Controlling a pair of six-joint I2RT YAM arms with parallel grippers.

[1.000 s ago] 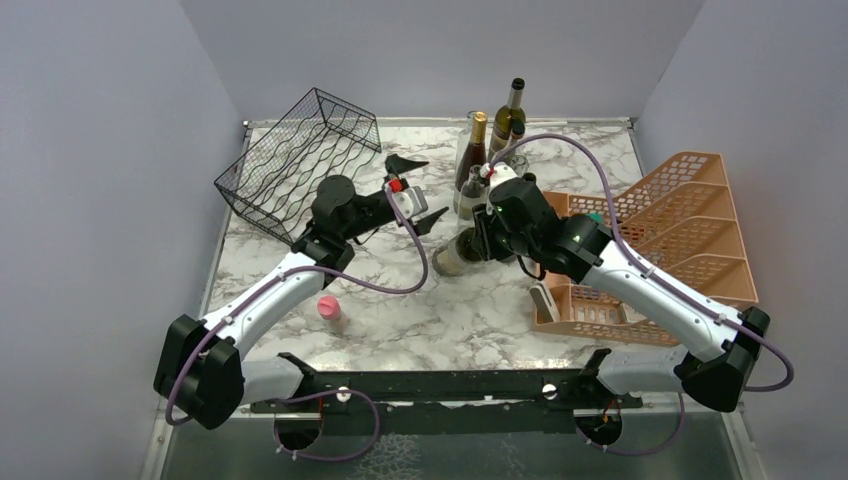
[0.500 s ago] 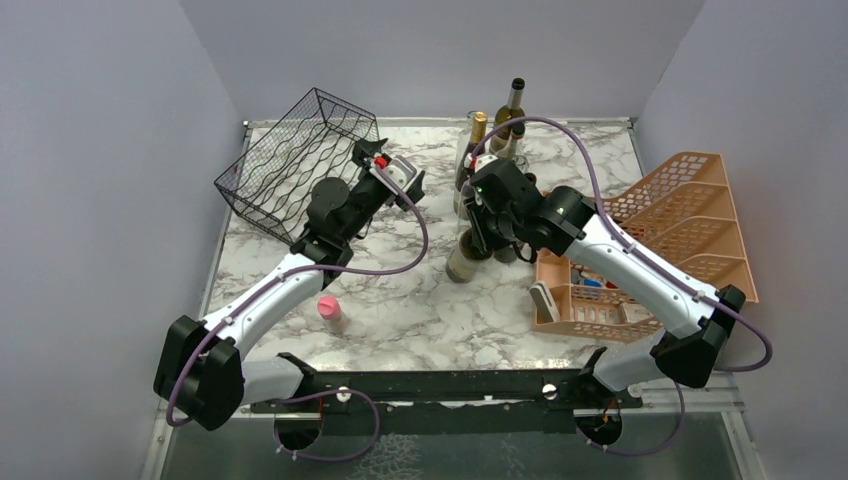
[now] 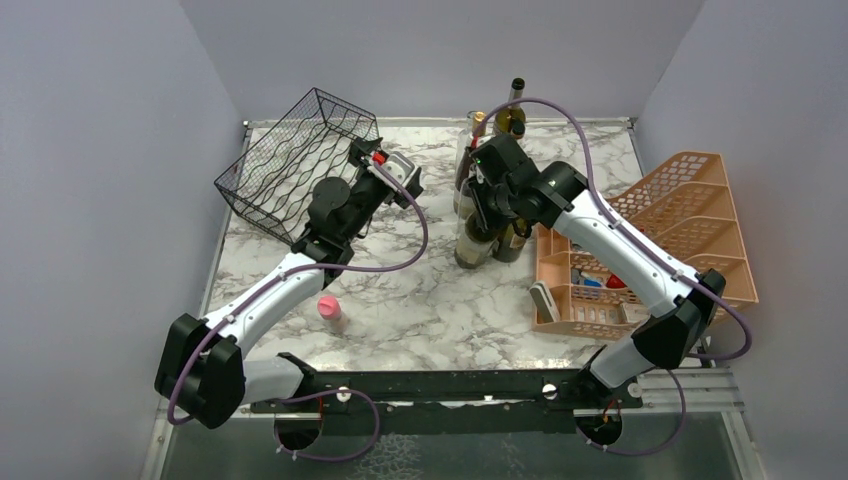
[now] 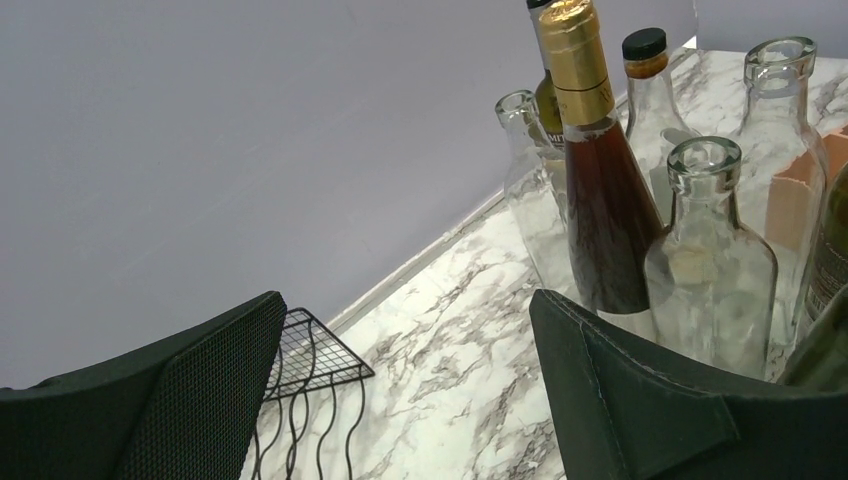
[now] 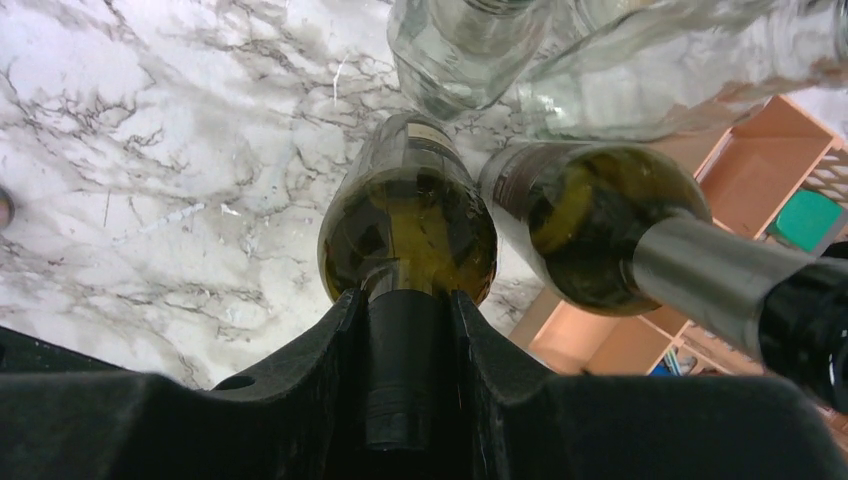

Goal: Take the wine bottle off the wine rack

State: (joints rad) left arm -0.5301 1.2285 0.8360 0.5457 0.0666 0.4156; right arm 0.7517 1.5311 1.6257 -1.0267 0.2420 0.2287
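The black wire wine rack (image 3: 295,160) stands at the back left, tilted, and no bottle shows in it. Its corner shows in the left wrist view (image 4: 310,355). My right gripper (image 3: 490,190) is shut on the black-capped neck of a green wine bottle (image 3: 470,245). It holds the bottle upright over the marble table beside the other bottles. In the right wrist view the fingers (image 5: 340,340) clamp the neck above the bottle's shoulders (image 5: 408,225). My left gripper (image 3: 395,175) is open and empty just right of the rack, and its jaws stand wide apart (image 4: 410,320).
A cluster of bottles (image 3: 500,130) stands at the back centre, clear ones and a brown one with gold foil (image 4: 600,200). A dark bottle with a silver neck (image 5: 600,230) stands right beside the held one. The peach tiered organizer (image 3: 690,220) is at the right. A small pink object (image 3: 328,307) lies front left.
My right gripper has swung the wine bottle from tilted to upright and carried it back toward the bottle cluster. My left gripper moved back toward the rack, then held still.
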